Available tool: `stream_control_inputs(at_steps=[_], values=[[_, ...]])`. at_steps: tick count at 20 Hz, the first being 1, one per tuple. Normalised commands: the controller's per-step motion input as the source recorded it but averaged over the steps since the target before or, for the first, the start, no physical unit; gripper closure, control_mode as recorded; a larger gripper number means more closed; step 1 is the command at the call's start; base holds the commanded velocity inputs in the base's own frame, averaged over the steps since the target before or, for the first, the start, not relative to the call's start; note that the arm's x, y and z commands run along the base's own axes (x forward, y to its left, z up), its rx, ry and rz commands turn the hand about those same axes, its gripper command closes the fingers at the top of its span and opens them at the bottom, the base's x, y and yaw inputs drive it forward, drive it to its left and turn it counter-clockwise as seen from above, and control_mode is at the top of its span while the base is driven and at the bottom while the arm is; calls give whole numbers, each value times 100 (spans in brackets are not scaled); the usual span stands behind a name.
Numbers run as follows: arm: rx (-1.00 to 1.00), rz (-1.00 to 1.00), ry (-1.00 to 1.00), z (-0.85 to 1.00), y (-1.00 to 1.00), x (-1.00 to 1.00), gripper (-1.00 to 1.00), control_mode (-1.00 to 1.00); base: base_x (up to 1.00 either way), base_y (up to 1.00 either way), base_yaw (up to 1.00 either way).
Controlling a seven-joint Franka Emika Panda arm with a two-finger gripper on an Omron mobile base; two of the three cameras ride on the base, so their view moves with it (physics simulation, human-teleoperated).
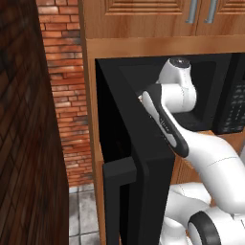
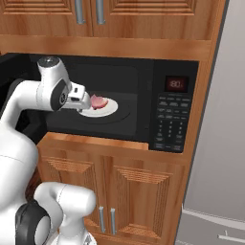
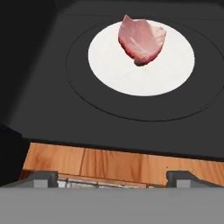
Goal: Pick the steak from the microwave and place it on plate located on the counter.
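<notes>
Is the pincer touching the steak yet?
Apart. In the hand view the pincer sits at the microwave sill, with bare cavity floor between its fingertips and the steak on the white plate.

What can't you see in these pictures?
- The claw: in the hand view just its two tips peek over the bottom edge; in the right base view the wrist hides it.
- The steak: the side resting on the white plate is hidden.
- The microwave buttons: too small to read.
- Inside the microwave, left base view: the arm and open door cover it.
</notes>
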Motion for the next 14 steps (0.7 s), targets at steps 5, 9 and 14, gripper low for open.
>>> stream_control_inputs(at_steps=[5,9,14], values=[[0,3,-7,0,0,62,-100,-100,0,0,0],[0,0,-3,0,-11,58,-100,-100,0,0,0],[0,0,0,-3,-5,64,-100,-100,0,0,0]])
